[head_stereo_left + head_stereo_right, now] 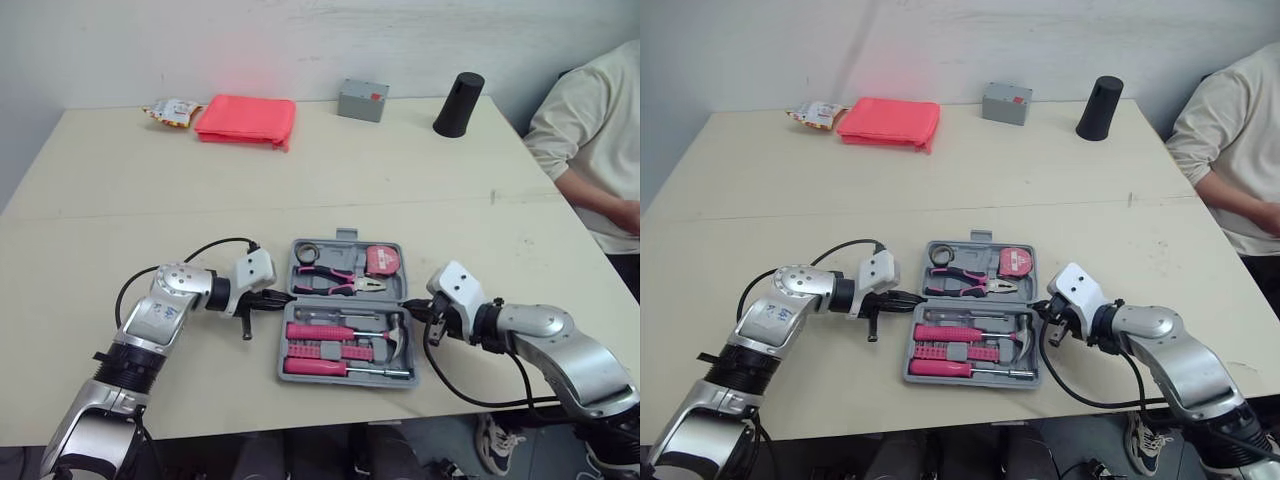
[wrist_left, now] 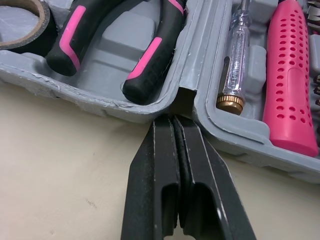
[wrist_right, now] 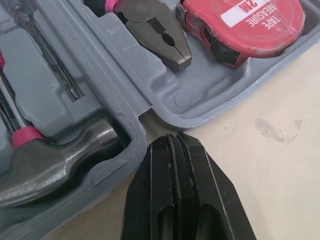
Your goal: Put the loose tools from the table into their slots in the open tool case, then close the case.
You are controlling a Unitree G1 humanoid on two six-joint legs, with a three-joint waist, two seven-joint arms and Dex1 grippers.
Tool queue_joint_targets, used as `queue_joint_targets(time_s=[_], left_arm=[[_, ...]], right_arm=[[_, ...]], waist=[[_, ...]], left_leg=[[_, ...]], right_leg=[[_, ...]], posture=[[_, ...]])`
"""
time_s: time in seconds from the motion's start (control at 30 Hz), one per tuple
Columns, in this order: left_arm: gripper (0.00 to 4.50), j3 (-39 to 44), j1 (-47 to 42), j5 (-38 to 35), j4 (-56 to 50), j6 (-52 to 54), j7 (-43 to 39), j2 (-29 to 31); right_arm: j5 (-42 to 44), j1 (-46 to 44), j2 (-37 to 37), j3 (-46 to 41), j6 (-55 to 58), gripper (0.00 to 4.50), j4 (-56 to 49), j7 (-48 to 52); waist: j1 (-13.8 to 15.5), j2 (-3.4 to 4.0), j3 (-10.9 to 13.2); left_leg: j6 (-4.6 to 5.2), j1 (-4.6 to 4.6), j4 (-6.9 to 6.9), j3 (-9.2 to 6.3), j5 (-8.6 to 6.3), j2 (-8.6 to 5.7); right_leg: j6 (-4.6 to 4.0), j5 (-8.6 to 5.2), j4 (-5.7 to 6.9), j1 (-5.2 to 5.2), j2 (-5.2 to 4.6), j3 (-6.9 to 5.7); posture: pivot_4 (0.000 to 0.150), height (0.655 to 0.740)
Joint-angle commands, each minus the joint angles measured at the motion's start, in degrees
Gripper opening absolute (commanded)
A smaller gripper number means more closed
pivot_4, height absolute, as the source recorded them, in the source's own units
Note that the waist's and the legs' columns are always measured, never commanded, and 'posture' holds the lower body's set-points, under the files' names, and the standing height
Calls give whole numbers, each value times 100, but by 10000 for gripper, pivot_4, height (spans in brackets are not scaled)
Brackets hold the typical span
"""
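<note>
While its two fingers are pressed flat together, the left gripper [image 2: 172, 120] has its tips at the hinge notch on the left side of the case [image 1: 346, 235]; actual contact cannot be confirmed. The right gripper [image 3: 172, 137], fingers likewise closed on nothing, points at the matching notch on the right side. The case lies open and flat on the table [image 1: 200, 200], near its front edge, between the two grippers. Its far half holds a tape roll [image 1: 306, 251], pliers [image 1: 335, 280] and a tape measure [image 1: 381, 260]. Its near half holds a tester [image 2: 235, 60], a pink-handled hammer [image 1: 392, 335] with its head just beside the right gripper, a bit rack [image 1: 335, 350], and a driver [image 1: 320, 366] along the front wall. Well apart, at the table's far edge, sit a snack packet [image 1: 172, 111], a red cloth [image 1: 246, 119], a grey box [image 1: 361, 99] and a black cup [image 1: 458, 104]. A person [image 1: 590, 140] sits at the right side.
</note>
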Motion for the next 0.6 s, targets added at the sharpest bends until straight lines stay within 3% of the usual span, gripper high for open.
queue_joint_targets(time_s=[0.03, 0.13, 0.17, 0.23, 0.3, 0.5, 0.6], left_arm=[[0, 203, 172, 68, 29, 174, 337, 107], [0, 551, 369, -136, -66, 508, 364, 364], [2585, 652, 431, -231, -146, 650, 330, 464], [8782, 977, 412, -674, -369, 1370, 353, 538], [17703, 1289, 157, -1064, -463, 2292, 600, 442], [44918, 1400, -845, -1272, -388, 4303, 1718, -175], [44918, 1362, -1103, -1258, -285, 4755, 2082, -419]], right_arm=[[-96, 160, 7, -498, -137, 405, -235, -229], [-71, 508, 15, -998, 52, 405, -441, -521], [37, 636, -20, -1170, 192, 93, -566, -517], [368, 805, -24, -1581, 610, 6765, -837, -523], [906, 692, 169, -2049, 1338, 14681, -1039, -699], [1963, -688, 1289, -2909, 3608, 44754, -905, -1873], [1999, -1355, 1933, -3161, 4444, 44754, -680, -2415]], waist=[[4, 0, 0], [-2, 0, 0], [-14, 0, 0], [-59, 2, 1], [-82, 3, 5], [-96, -7, 16], [-117, -6, 17]], left_leg=[[0, 0, 0, 0, 0, 0], [-1, 1, 0, -2, 0, 1], [0, 2, -2, -4, 0, 2], [-3, 8, -9, -3, -1, 9], [-3, 8, -12, -8, -1, 10], [-6, 1, -8, -31, 5, 7], [-38, -6, -14, -27, 23, 5]], right_leg=[[0, 0, 1, 0, 0, 1], [0, 0, 4, 0, -2, 4], [-1, 0, 5, 0, -3, 7], [-7, -4, 8, 0, 0, 15], [-11, -6, 15, -1, 1, 19], [-17, -1, 21, 1, -2, 17], [-18, -1, 26, -4, 1, 19]], posture=[[1500, 7400], [1500, 7400], [1500, 7400], [1500, 7400], [1500, 7400], [1500, 7400], [1500, 7400]])
